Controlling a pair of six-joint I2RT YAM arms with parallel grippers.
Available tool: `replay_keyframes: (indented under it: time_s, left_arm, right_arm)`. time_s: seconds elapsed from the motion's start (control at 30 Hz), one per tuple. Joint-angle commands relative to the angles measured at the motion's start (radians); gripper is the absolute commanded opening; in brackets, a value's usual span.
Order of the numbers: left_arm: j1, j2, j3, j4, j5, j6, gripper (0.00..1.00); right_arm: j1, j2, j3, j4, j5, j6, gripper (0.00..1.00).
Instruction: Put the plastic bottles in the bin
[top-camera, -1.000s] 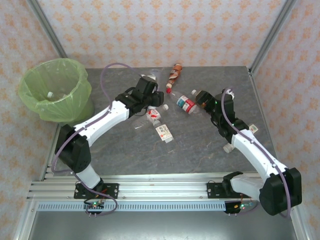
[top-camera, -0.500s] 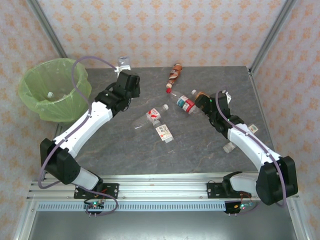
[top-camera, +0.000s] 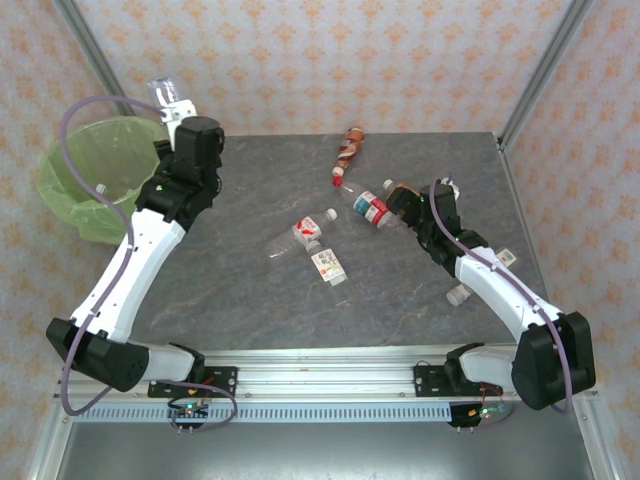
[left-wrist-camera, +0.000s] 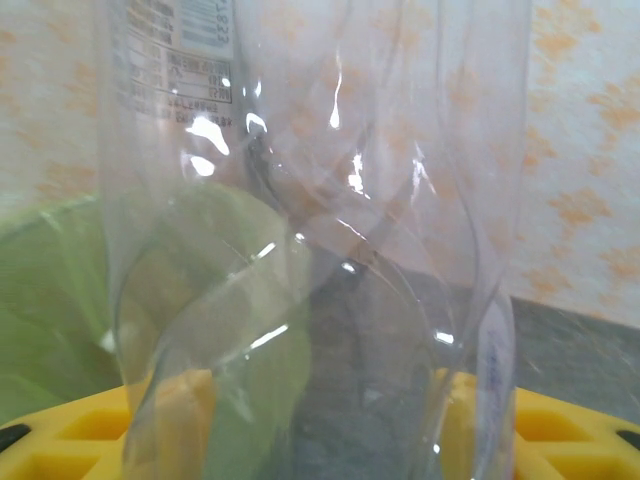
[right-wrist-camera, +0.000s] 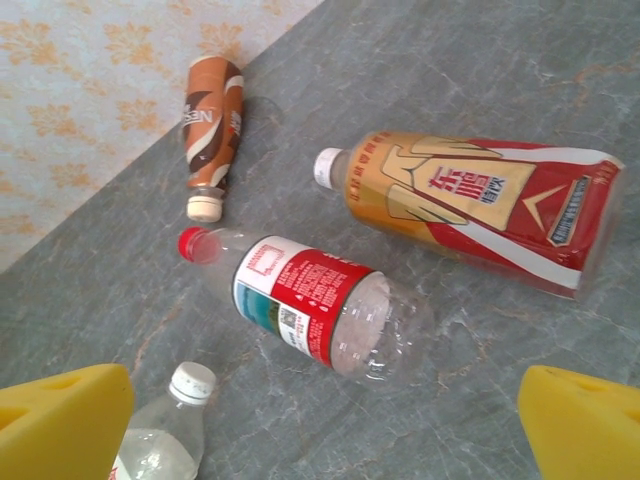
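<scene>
My left gripper (top-camera: 178, 112) is shut on a clear plastic bottle (top-camera: 163, 93) and holds it upright over the right rim of the bin (top-camera: 62, 190), which is lined with a green bag. In the left wrist view that bottle (left-wrist-camera: 320, 200) stands between the yellow pads (left-wrist-camera: 178, 412), with the green bag (left-wrist-camera: 45, 300) behind it. My right gripper (top-camera: 396, 203) hangs open above the table. Below it lie a red-labelled bottle (right-wrist-camera: 315, 300), an amber bottle (right-wrist-camera: 470, 200), a brown-red bottle (right-wrist-camera: 212, 115) and a white-capped clear one (right-wrist-camera: 165, 435).
One more clear bottle lies mid-table. Another (top-camera: 458, 293) lies partly under my right forearm. A white cap (top-camera: 98, 190) shows inside the bin. Patterned walls and metal posts (top-camera: 90, 50) close in the back and sides.
My left arm swung left from mid-table to the bin's rim, lifting the clear bottle. My right gripper shifted slightly and stayed open.
</scene>
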Motion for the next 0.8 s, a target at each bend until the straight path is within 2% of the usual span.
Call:
replay_keyframes:
  time_s: [0.0, 0.2, 0.43, 0.57, 0.77]
  left_arm:
    - [0.063, -0.029, 0.034, 0.026, -0.067, 0.054, 0.59]
    - [0.238, -0.037, 0.018, 0.04, 0.021, 0.003, 0.6]
    - [0.409, 0.055, 0.047, 0.017, 0.136, -0.06, 0.6]
    - [0.459, 0.144, 0.093, -0.02, 0.126, -0.079, 0.61]
    - [0.505, 0.25, 0.156, -0.091, 0.195, -0.138, 0.63]
  right_arm:
    - [0.003, -0.055, -0.043, 0.087, -0.017, -0.023, 0.99]
    - [0.003, -0.102, -0.064, 0.075, -0.011, -0.057, 0.99]
    - [0.003, -0.15, -0.109, 0.123, -0.019, -0.061, 0.99]
    - [0.003, -0.155, -0.106, 0.098, 0.02, -0.039, 0.99]
    - [0.002, -0.158, -0.103, 0.092, 0.021, -0.032, 0.99]
